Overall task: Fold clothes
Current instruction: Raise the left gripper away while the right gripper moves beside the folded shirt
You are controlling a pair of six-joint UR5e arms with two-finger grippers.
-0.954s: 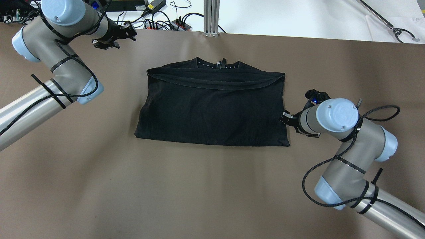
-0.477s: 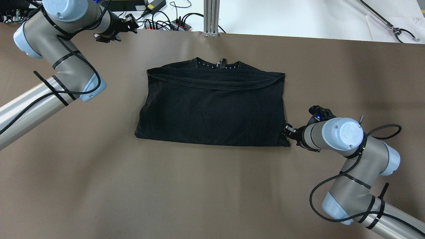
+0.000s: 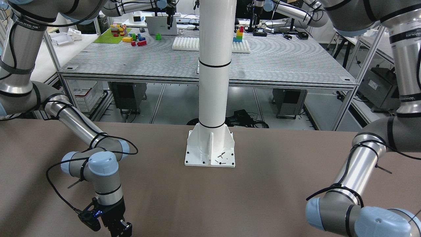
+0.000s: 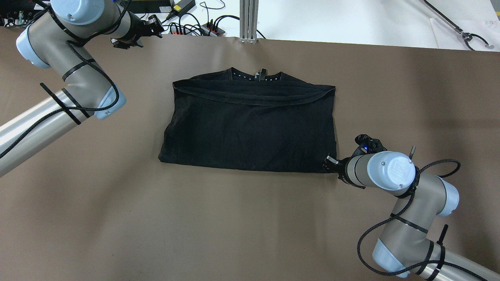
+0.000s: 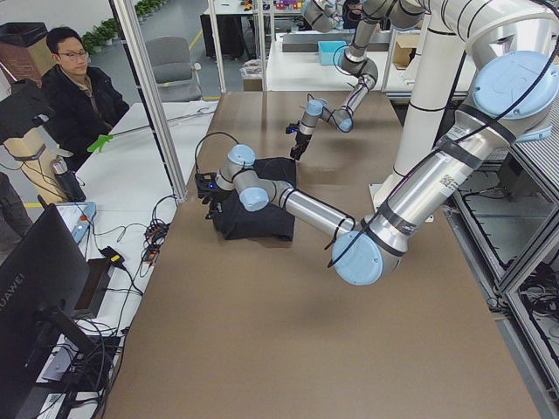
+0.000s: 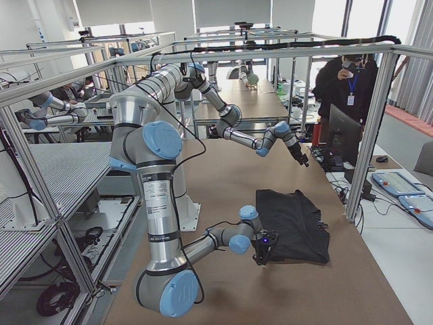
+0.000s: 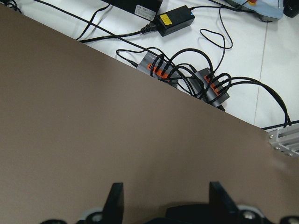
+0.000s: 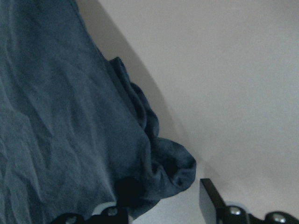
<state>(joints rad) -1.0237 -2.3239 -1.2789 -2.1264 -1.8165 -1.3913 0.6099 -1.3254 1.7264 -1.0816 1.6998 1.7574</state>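
I see the right claw (image 8: 163, 205) spread apart at the clothes' (image 4: 250, 128) right corner nearest the robot. The left claw (image 7: 166, 200) is also apart, over bare surface (image 4: 250, 218) well beyond the clothes' far left corner.

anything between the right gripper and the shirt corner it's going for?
Nothing visible. The right gripper is open at the black shirt's bunched corner. The wrist view shows that corner between its fingers, one over fabric, the other over bare table.
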